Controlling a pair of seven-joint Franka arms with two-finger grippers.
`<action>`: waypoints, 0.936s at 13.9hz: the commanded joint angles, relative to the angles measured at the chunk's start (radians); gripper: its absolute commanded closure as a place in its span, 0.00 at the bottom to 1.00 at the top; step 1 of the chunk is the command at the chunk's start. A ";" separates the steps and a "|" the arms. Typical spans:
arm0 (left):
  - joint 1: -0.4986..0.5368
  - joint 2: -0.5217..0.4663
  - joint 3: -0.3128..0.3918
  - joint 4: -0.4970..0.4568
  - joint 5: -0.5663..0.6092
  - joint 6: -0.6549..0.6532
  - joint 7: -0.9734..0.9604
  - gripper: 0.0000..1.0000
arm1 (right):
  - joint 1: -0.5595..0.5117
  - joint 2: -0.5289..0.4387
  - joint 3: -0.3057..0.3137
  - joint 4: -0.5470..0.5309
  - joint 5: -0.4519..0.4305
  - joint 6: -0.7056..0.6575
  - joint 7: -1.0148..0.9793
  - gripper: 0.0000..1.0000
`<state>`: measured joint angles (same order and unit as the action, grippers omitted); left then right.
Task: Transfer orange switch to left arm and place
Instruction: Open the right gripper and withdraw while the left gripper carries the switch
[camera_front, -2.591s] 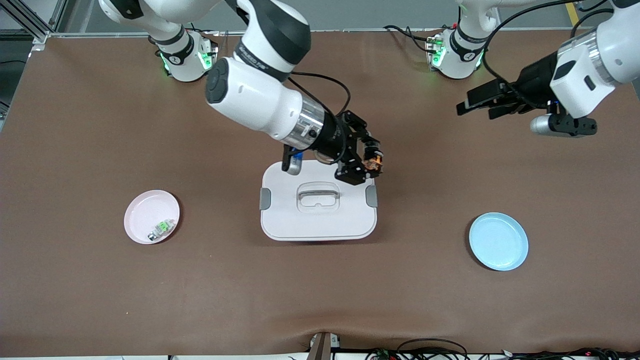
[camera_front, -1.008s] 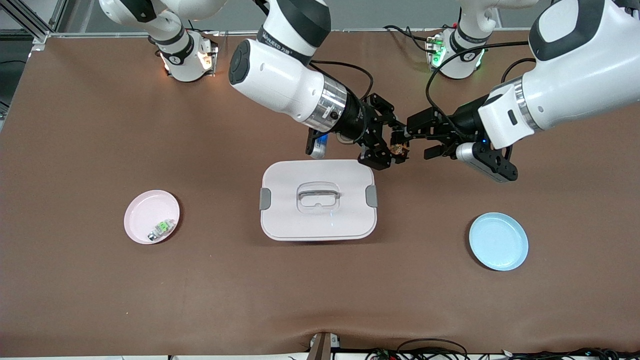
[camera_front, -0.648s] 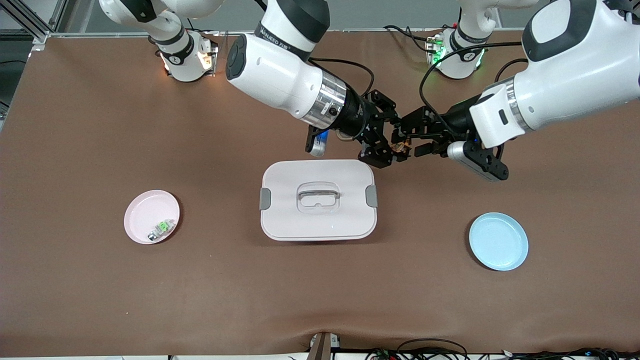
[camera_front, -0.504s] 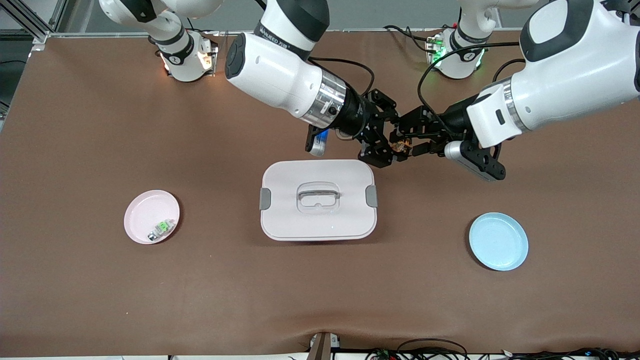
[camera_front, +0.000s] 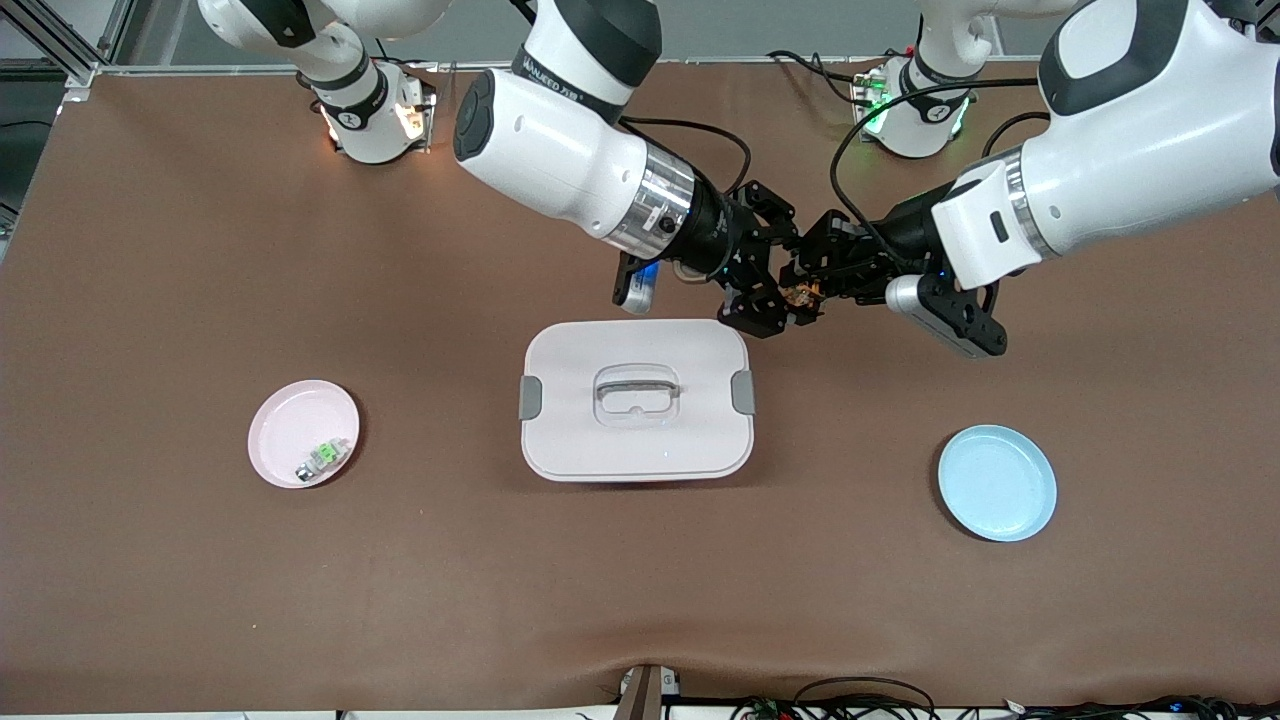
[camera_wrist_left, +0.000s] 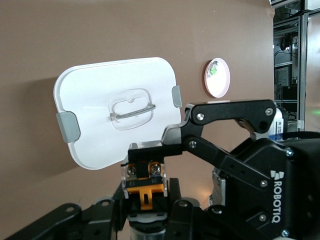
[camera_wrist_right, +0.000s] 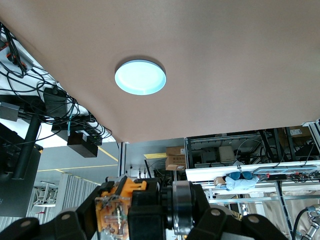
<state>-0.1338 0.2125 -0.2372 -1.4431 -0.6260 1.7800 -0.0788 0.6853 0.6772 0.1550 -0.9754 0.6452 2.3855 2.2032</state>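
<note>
The orange switch (camera_front: 803, 296) is up in the air, over the bare table just off the box's corner toward the left arm's end. My right gripper (camera_front: 793, 292) is shut on it from the right arm's end. My left gripper (camera_front: 814, 288) meets it from the left arm's end, with its fingers closed against the switch's sides. The left wrist view shows the switch's orange face (camera_wrist_left: 145, 186) between the left gripper's (camera_wrist_left: 147, 194) fingers. The right wrist view shows the switch (camera_wrist_right: 114, 212) in the right gripper (camera_wrist_right: 116, 216). The white box (camera_front: 636, 398) stands at mid-table, clear of both grippers.
A pink plate (camera_front: 290, 425) holding a tiny green-and-clear component (camera_front: 322, 458) lies toward the right arm's end. A blue plate (camera_front: 997, 483) lies toward the left arm's end; it also shows in the right wrist view (camera_wrist_right: 140, 77). The box also shows in the left wrist view (camera_wrist_left: 100, 90).
The right gripper carried the switch off the box's corner and stopped. The left arm swung in to meet it, and its fingers have closed onto the switch.
</note>
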 joint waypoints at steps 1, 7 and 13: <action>0.003 0.004 0.006 0.001 0.006 -0.007 0.021 1.00 | 0.000 0.018 0.001 0.055 0.013 0.000 0.020 0.78; 0.005 0.002 0.006 0.001 0.012 -0.007 0.016 1.00 | -0.003 0.016 0.003 0.055 0.013 0.037 0.016 0.00; 0.022 0.007 0.009 -0.002 0.124 -0.054 0.100 1.00 | -0.024 0.010 -0.002 0.061 0.013 0.059 -0.011 0.00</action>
<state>-0.1208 0.2182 -0.2288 -1.4511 -0.5513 1.7459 -0.0111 0.6755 0.6777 0.1505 -0.9479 0.6453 2.4370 2.2066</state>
